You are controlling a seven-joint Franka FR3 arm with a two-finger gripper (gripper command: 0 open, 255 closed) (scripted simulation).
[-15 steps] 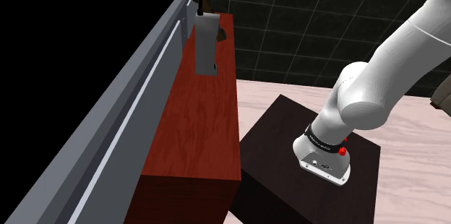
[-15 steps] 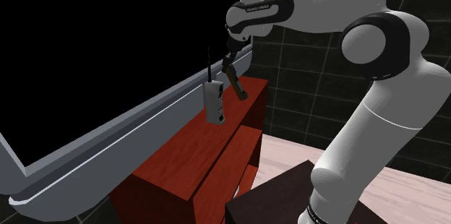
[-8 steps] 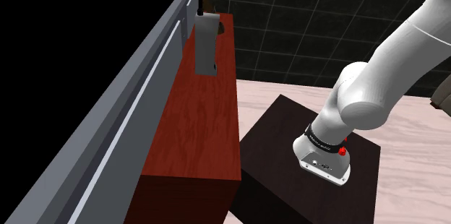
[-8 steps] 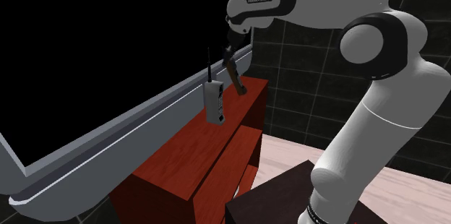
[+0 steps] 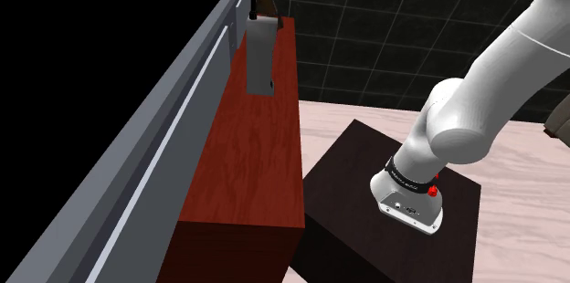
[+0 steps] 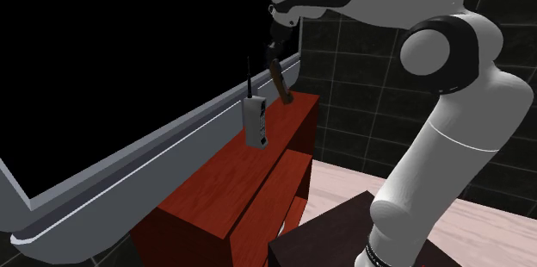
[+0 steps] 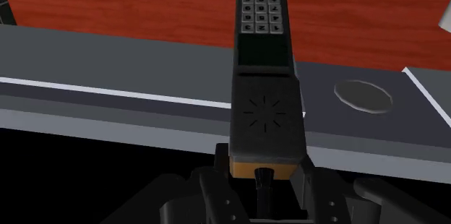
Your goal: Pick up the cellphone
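Red-brown wood cabinet [image 5: 260, 158] w/ grey handset [image 5: 259, 53] standing upright on top, far end.

A red-brown wooden cabinet [image 5: 260, 153] runs beside a grey frame [image 5: 151, 144], which lies on its left in the shoulder view with a black area beyond. A grey handset [image 5: 260, 57] with a thin antenna stands upright near the cabinet's far end. A dark tiled wall [image 5: 384, 26] rises behind a pale floor [image 5: 329, 121].
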